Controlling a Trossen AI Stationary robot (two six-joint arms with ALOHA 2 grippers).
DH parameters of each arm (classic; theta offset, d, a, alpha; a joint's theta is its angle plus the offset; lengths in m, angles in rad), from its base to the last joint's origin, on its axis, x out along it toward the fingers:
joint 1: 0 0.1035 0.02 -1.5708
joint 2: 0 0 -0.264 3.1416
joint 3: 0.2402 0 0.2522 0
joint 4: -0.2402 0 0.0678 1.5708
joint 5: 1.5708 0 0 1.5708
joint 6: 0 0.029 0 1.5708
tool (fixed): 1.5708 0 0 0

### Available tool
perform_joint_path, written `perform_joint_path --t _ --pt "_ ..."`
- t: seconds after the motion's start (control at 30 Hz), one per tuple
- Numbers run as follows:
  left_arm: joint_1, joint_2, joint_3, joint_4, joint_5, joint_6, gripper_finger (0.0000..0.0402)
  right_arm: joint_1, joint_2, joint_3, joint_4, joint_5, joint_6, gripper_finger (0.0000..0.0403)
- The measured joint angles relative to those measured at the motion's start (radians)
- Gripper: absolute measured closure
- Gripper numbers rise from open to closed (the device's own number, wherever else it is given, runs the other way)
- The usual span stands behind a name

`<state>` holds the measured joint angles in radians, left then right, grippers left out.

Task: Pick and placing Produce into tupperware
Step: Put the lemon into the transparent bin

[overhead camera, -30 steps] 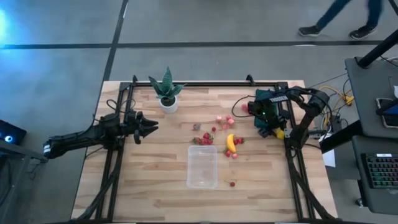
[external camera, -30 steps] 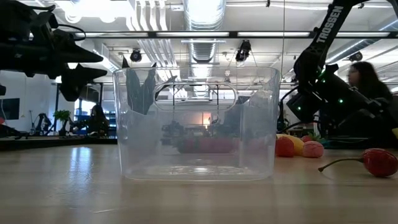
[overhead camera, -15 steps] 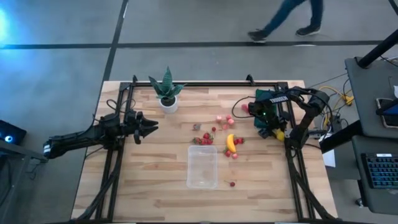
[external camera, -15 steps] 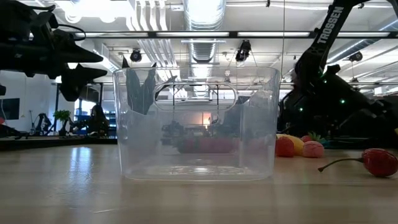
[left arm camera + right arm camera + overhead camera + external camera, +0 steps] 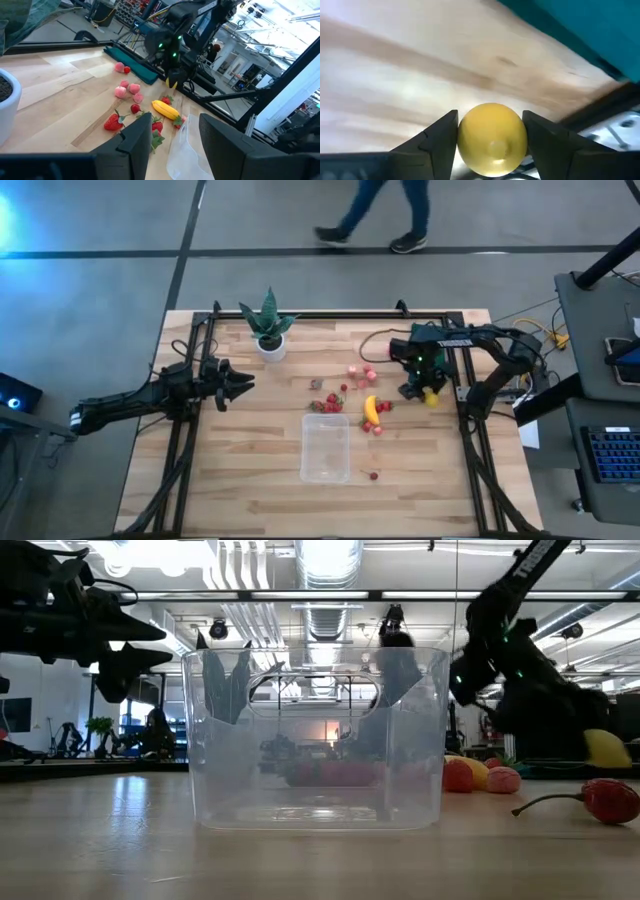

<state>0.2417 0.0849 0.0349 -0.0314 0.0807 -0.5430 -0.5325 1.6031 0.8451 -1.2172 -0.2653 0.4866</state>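
While lemon [image 5: 492, 138] sits clamped between right gripper [image 5: 430, 394] fingers, jaws part-closed, pads touching both sides, fruit lifted clear of wood. Tupperware [image 5: 326, 447] lies well apart from those jaws, toward table middle, past banana [image 5: 371, 409] and berries [image 5: 327, 404]; tub's long axis runs near-to-far. Judgement: carry must cross banana cluster to reach tub mouth. Right arm nearer. Left gripper [image 5: 240, 383] waits far side, partly open, holding nothing.

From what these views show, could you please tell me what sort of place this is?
Probably a robotics lab or workshop. A light wooden table in a black metal frame stands on grey concrete floor; exposed silver ceiling ducts and strip lights run overhead, and workbenches fill the room behind.
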Motion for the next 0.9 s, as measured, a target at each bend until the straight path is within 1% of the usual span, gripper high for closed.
perform_joint_path --t 0.1,0.2,0.27,0.37,0.43,0.53,0.7,0.9 --pt "0.0 0.0 0.0 0.0 0.0 0.0 0.0251 0.055 -0.05 0.077 0.028 -0.06 0.041 0.0194" --pt "0.0 0.0 0.0 0.0 0.0 0.0 0.0251 0.131 -0.092 0.168 0.111 -0.135 0.116 0.0194" --pt "0.0 0.0 0.0 0.0 0.0 0.0 0.0251 0.188 -0.101 0.232 0.189 -0.159 0.191 0.0194" --pt "0.0 0.0 0.0 0.0 0.001 0.0 0.0251 0.277 -0.09 0.332 0.324 -0.161 0.285 0.0194" --pt "0.0 0.0 0.0 0.0 0.001 0.0 0.0251 0.335 -0.061 0.397 0.41 -0.156 0.33 0.0195" --pt "0.0 0.0 0.0 0.0 0.001 0.0 0.0251 0.417 0.007 0.493 0.475 -0.114 0.369 0.0199" --pt "0.0 0.0 0.0 0.0 0.002 0.0 0.0251 0.524 0.143 0.622 0.473 -0.094 0.398 0.0199" --pt "0.0 0.0 0.0 0.0 0.005 0.0 0.0251 0.622 0.287 0.707 0.473 -0.105 0.429 0.0198"
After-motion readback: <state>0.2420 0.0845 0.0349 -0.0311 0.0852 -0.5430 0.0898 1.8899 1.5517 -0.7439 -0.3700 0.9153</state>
